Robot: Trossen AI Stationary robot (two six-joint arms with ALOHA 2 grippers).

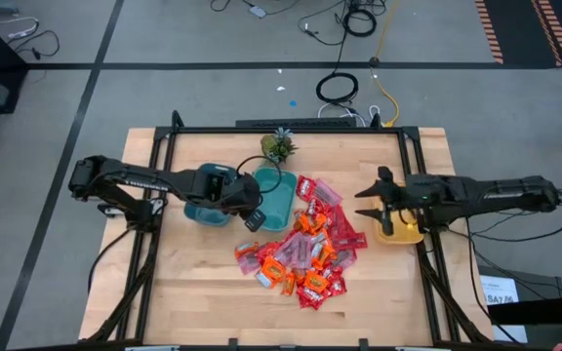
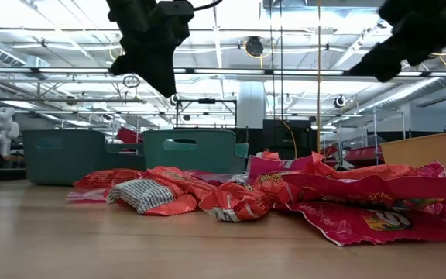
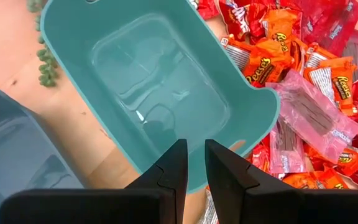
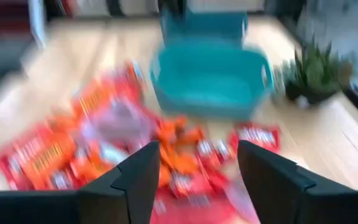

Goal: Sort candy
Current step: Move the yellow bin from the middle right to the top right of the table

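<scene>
Above the teal bin (image 3: 160, 93), the left gripper (image 3: 191, 165) hung with fingers narrow and empty; the right gripper (image 4: 197, 168) gaped wide over the yellow bowl (image 1: 401, 232). Candy (image 1: 305, 249) lay heaped between them. A good pick would probably single out one edge piece.

Bright, even overhead light fills the scene, and the low view looks into rows of glaring ceiling lamps that leave both arms as dark silhouettes. The right wrist view is smeared throughout, so the candy (image 4: 104, 149) and teal bowl (image 4: 210, 84) are soft. The left wrist view is sharp, with glints on the wrappers.
</scene>
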